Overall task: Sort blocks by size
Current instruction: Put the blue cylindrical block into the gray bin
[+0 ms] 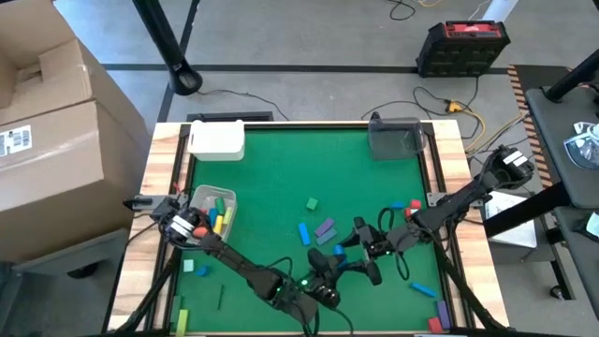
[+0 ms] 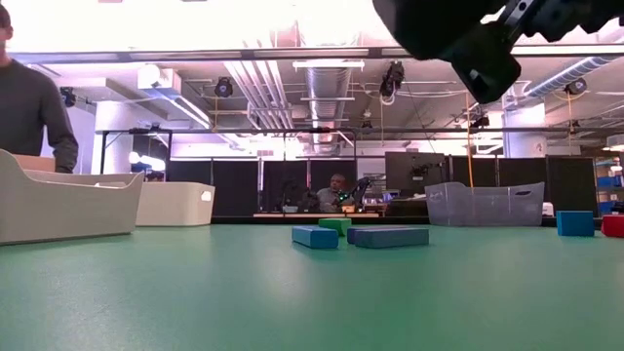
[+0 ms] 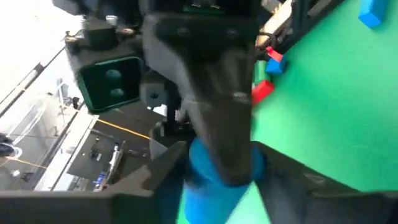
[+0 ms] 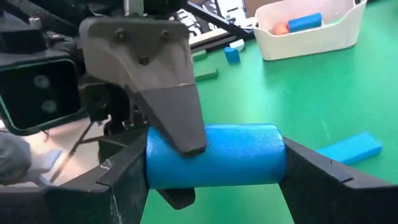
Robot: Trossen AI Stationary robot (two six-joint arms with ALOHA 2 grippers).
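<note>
A blue bar-shaped block is lifted above the green table near its front middle, and both grippers meet on it. My left gripper comes from the near left and my right gripper from the right; each is shut on the block. In the low view the two grippers show only as a dark mass at the top, and the block is hidden there. Loose blocks lie on the mat: blue, purple, green. My left gripper pinches the blue block between its two fingers, one finger above and one below the part next to its left end in the right wrist view. The fingers lie across the bar, which is clear of the table. My right gripper holds the bar by its two ends, one finger against each end, so the bar spans the gap between them. The bar lies level and clear of the table, with the left gripper's finger crossing it.
A white tray with several blocks stands at the left, another white tray at the far left, a clear grey bin at the far right. More blocks lie at the right, near right and near left. A person stands beyond the table.
</note>
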